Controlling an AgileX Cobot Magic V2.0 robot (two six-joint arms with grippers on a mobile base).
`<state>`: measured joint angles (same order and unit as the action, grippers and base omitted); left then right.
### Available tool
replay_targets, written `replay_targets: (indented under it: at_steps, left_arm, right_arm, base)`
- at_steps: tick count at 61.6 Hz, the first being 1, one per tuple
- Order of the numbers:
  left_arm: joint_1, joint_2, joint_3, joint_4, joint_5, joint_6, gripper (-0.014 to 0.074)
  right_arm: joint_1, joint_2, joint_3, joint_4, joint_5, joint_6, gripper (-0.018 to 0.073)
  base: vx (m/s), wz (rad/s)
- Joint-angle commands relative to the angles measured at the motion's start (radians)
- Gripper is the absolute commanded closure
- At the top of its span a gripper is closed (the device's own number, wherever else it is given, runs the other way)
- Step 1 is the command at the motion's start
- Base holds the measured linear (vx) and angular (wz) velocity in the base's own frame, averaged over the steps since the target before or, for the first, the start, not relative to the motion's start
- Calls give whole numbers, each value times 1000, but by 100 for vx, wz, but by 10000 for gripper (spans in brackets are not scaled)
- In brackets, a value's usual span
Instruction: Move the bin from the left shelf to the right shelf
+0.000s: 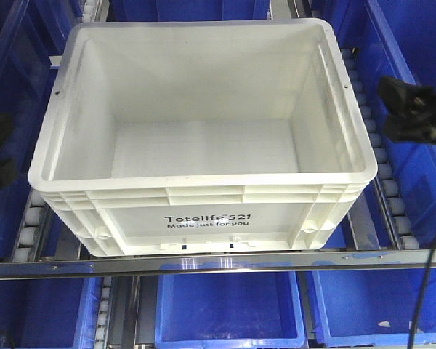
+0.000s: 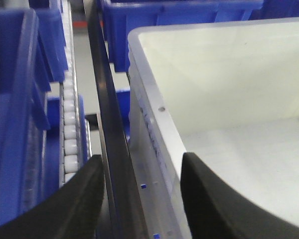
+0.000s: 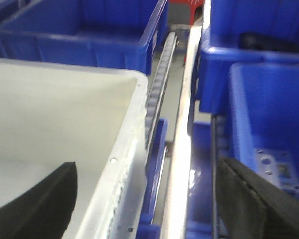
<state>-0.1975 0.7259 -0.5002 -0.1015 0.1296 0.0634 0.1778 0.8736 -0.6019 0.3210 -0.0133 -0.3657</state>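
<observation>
Large white rectangular plastic tote (image 1: 203,138) sits on the roller shelf, front wall at the metal front rail (image 1: 218,263), blue plastic bins (image 1: 229,309) close on both sides and below. Left claw (image 2: 139,199) spread wide, straddling tote's left rim, not touching. Right claw (image 3: 144,199) wide over the right rim, narrow roller gap (image 3: 157,94) beside it.

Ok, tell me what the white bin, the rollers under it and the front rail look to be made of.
White bin: most likely moulded plastic, smooth with a slight sheen; ribbed sides, rolled rim and printed lettering point that way.
Rollers: probably white plastic, small glossy cylinders in a row.
Front rail: looks like bare metal, silvery and reflective, though the picture leaves the exact metal open.
</observation>
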Motion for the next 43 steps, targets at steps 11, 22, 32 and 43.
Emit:
replay_targets:
  at_steps: [11,22,32,43]
  left_arm:
    - [-5,-351,134,25,-45,30,249]
    - [-5,-463,152,46,-44,28,249]
    - [-5,-458,152,40,-24,21,249]
    - [-5,-458,152,39,-25,20,250]
  right_arm:
    - [-4,-337,190,-2,-158,-79,-3]
    - [-4,-522,285,-1,-152,-127,-3]
    - [-4,-567,324,0,-141,-127,-3]
    - [-4,-566,324,0,-137,-127,-2]
  base:
    - [0,0]
    - [0,0]
    - [0,0]
    - [0,0]
